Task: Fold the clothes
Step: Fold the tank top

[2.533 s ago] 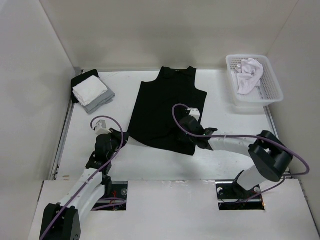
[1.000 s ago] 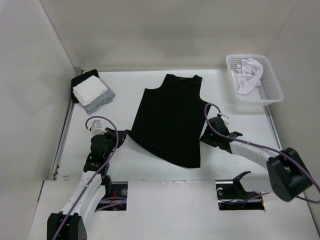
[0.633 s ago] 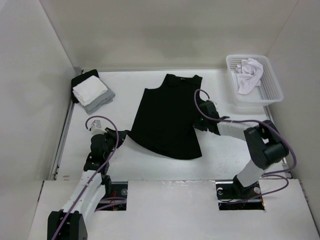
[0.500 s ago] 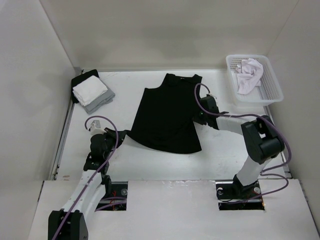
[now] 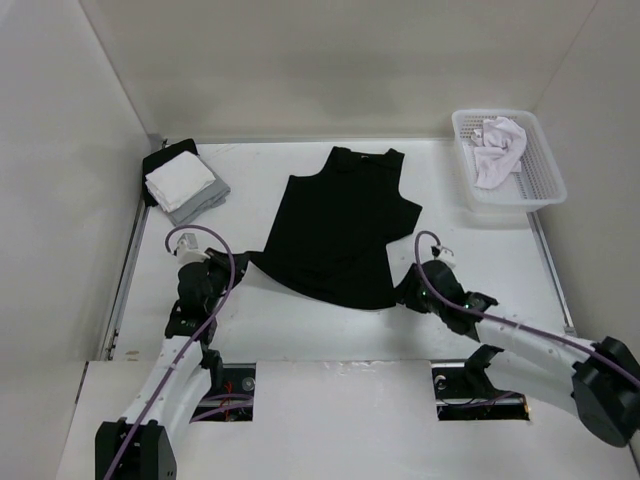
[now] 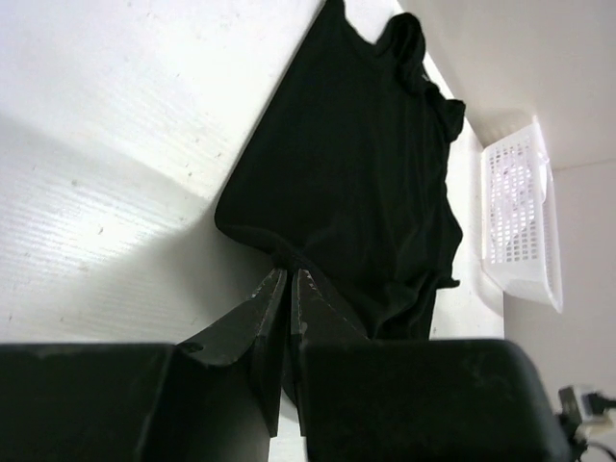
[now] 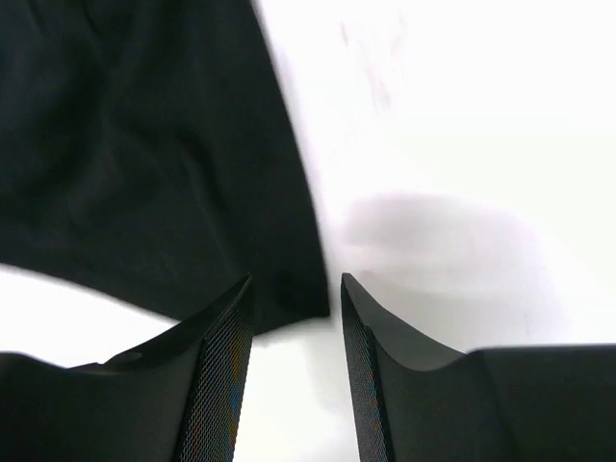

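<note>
Pinching near-left hem corner of tank top (image 5: 340, 225), your left claw (image 6: 289, 272) is clamping fabric; right claw (image 7: 295, 284) is hovering spread astride near-right hem corner, white table (image 5: 500, 262) showing beyond.

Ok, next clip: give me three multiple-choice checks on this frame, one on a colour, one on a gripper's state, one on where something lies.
1. The tank top is: A grey; B black; C white.
2. The left gripper is: A wide open, empty; B shut on nothing; C shut on the tank top's hem corner.
3. The white garment lies: A in the basket; B on the tank top; C in the left gripper.
Key: 1 B, the fabric is black in every view; 2 C, the left wrist view shows it pinched on the fabric; 3 A, it sits bunched inside the basket.
</note>
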{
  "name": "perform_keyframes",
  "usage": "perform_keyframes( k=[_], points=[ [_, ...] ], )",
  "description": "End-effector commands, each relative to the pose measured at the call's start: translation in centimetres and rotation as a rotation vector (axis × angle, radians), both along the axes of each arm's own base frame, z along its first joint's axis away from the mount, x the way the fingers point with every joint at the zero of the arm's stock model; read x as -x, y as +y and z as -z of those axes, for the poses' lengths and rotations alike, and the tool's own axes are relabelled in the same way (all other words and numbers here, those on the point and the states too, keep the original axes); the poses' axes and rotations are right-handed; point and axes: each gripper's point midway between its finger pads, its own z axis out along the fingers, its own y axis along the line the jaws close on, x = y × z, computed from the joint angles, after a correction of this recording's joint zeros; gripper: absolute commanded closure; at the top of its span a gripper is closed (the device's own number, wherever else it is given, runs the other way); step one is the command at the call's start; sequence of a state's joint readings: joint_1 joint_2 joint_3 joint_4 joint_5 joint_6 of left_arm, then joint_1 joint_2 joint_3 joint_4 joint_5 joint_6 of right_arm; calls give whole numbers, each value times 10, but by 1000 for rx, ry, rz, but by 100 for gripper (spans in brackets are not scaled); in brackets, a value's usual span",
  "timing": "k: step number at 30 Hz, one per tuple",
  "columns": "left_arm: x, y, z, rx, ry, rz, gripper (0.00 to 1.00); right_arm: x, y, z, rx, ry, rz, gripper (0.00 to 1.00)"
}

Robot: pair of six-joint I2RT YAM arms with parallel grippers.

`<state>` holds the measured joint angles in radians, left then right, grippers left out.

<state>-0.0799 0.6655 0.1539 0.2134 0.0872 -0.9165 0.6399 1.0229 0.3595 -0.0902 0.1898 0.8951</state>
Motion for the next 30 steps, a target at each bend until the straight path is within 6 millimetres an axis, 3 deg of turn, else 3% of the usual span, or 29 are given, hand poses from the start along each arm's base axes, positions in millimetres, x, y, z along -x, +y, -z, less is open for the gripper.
perform_keyframes(
  k=[1, 10, 21, 28, 30],
  points=[
    [-11, 1, -34, -19, -100, -3, 96, 22, -11, 1, 1, 47, 95, 54],
    [-11, 4, -35, -14, -101, -30, 97, 29, 8, 12, -2, 99, 58, 60],
    [-9, -1, -30, -17, -96, -11, 96, 20, 12, 19, -8, 108, 57, 64],
    [-10, -1, -30, -15, -97, -10, 96, 18, 21, 23, -27, 120, 32, 75],
    [-10, -1, -30, -14, -97, -10, 96, 18, 21, 24, -31, 120, 33, 82]
  ],
)
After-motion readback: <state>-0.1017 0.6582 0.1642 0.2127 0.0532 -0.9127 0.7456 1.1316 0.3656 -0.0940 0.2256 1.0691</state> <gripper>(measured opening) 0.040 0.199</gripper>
